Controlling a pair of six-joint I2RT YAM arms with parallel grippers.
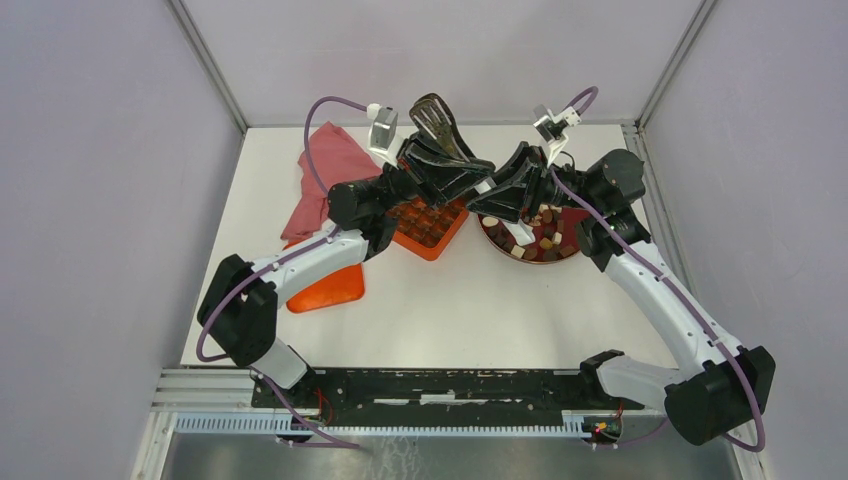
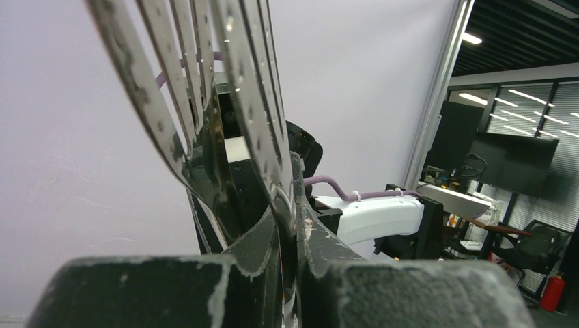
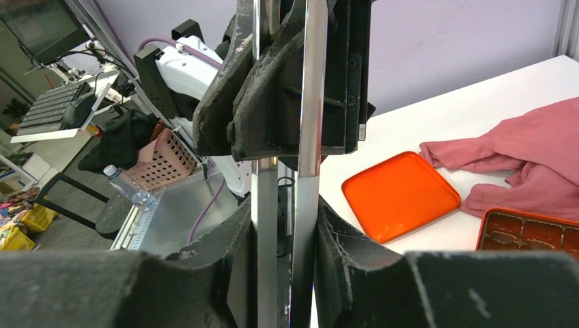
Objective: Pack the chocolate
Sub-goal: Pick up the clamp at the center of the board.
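Observation:
Chocolate pieces (image 1: 545, 243), dark, light brown and cream, lie on a dark red plate (image 1: 497, 244) at the back right. Beside it, on the left, the orange gridded box (image 1: 432, 228) has empty brown cells (image 3: 529, 231). Metal tongs (image 1: 436, 118) stand above the box with their slotted ends up. My left gripper (image 1: 442, 168) is shut on them, and the slotted blades (image 2: 252, 89) rise from between its jaws (image 2: 293, 273). My right gripper (image 1: 503, 185) is part open, with both tong arms (image 3: 311, 102) between its jaws.
An orange lid (image 1: 325, 288) lies flat near the left arm and also shows in the right wrist view (image 3: 399, 195). A pink cloth (image 1: 330, 165) is bunched at the back left. The two arms cross close together over the box and plate.

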